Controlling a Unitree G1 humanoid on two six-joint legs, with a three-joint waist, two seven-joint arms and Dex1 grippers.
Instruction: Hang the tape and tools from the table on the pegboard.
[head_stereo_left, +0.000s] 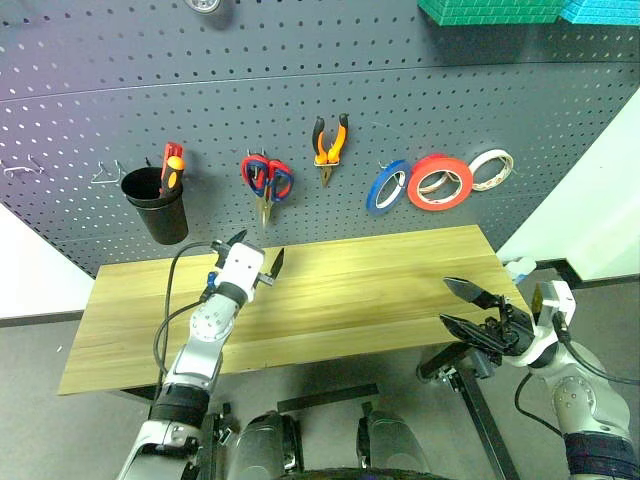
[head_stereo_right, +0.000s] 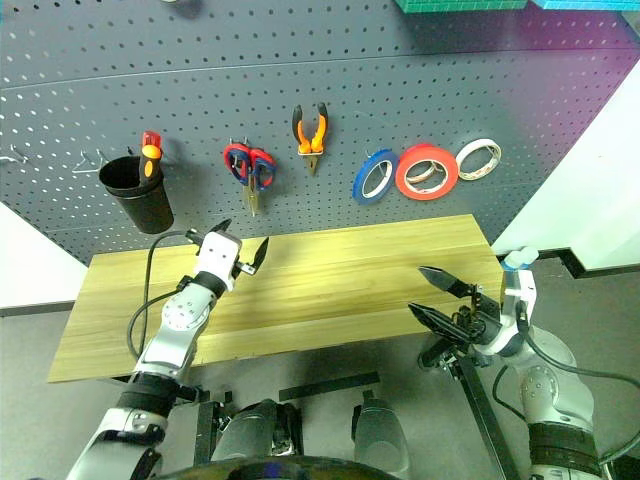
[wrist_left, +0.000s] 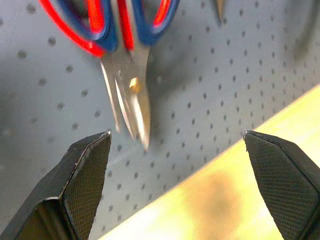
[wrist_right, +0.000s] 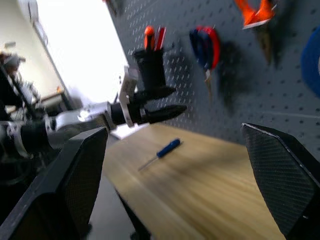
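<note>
left gripper (head_stereo_left: 254, 259) gaped wide, empty, below hung scissors (head_stereo_left: 266, 181) | right gripper (head_stereo_left: 458, 303) spread, empty | tape (head_stereo_left: 440, 182), pliers (head_stereo_left: 331, 141) on pegboard (head_stereo_left: 90, 100) | blue screwdriver (wrist_right: 161, 153) lay on table (head_stereo_left: 400, 270) | next: likely grasp it.

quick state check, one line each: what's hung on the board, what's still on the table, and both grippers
scissors: hanging on pegboard
pliers: hanging, jaws down
blue tape ring: hanging
orange-red tape: hanging
pale tape ring: hanging
black cup: hung, holds a red-handled tool
blue screwdriver: lying on table
left gripper: open, empty
right gripper: open, empty
</note>
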